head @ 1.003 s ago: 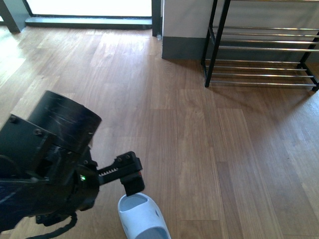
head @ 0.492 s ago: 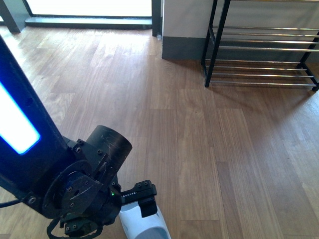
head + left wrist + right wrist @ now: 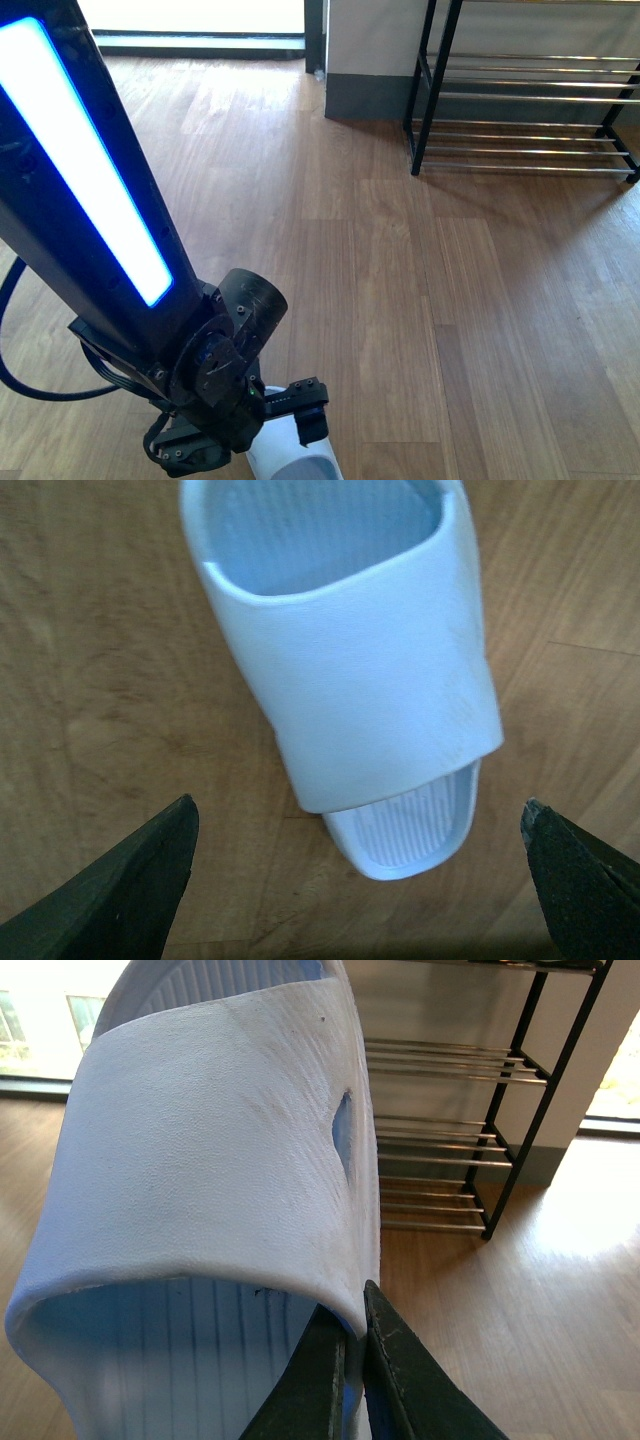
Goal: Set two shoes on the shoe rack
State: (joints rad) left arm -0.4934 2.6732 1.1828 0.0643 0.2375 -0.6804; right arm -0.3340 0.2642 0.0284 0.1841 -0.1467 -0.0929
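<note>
Left end effector (image 3: 357, 802), spread wide and empty, hangs just above a sandal (image 3: 350, 670) on the floor (image 3: 90, 680), its length running between the fingers (image 3: 130, 880). Right end effector (image 3: 352, 1360) pinches a second sandal (image 3: 200, 1160) by its strap. The rack (image 3: 520, 100) stands well ahead, rightward.

Left arm (image 3: 70, 240) hides most of the floor sandal (image 3: 285, 463); shoe rack (image 3: 530, 98) cropped above.

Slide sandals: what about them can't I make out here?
Front view: the left arm hides most of the floor sandal; the frame crops the shoe rack on top.
Left wrist view: the frame crops the floor sandal's heel.
Right wrist view: the held sandal fills about its left half, hiding part of the shoe rack.
</note>
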